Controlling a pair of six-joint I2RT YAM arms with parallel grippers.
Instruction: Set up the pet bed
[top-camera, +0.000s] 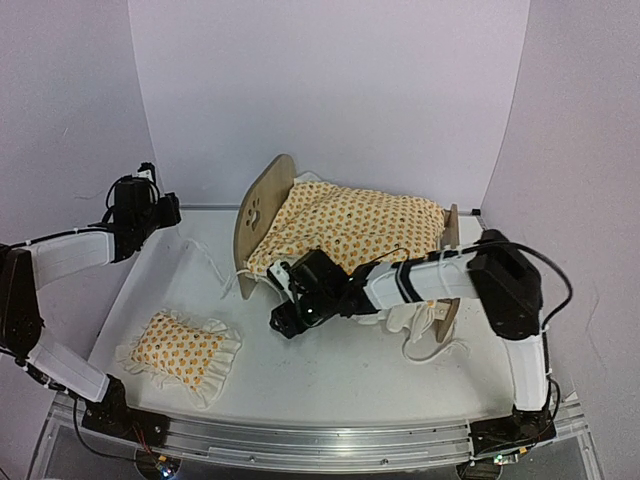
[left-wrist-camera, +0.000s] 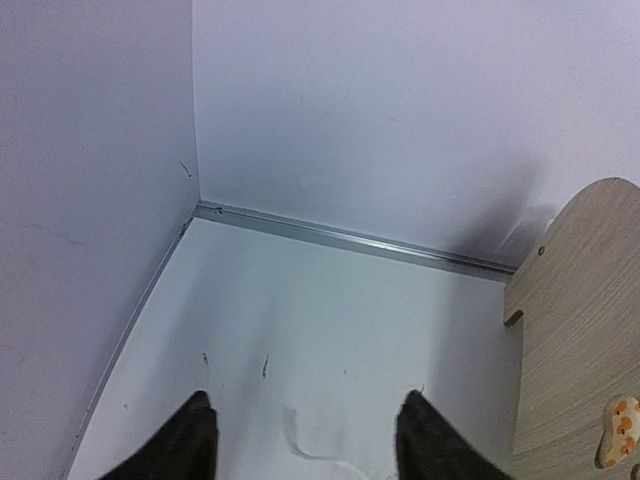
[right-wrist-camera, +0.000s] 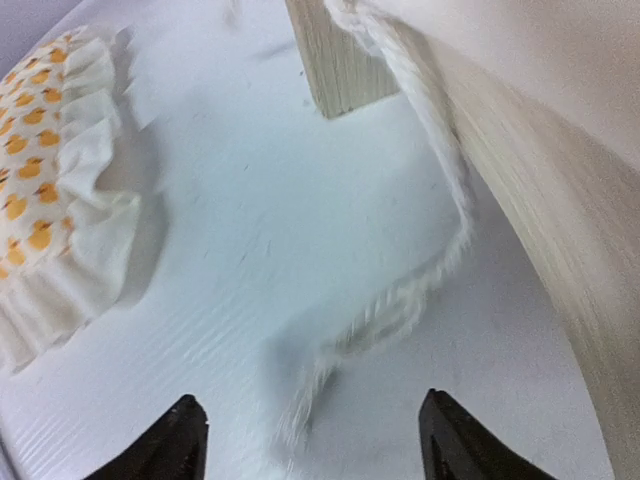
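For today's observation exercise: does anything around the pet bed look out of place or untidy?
The ruffled pillow lies on the table, apart from the pet bed; a white cord trails loose beside it.

No text, label, brand or number can be read in any view. The only mark close to a sign is a paw cutout (top-camera: 258, 212) in the headboard (top-camera: 266, 190), at about 11 o'clock from the table centre. The blanket (top-camera: 350, 225) at 12 o'clock and the pillow (top-camera: 180, 347) at 8 o'clock carry only a small orange print, without letters.
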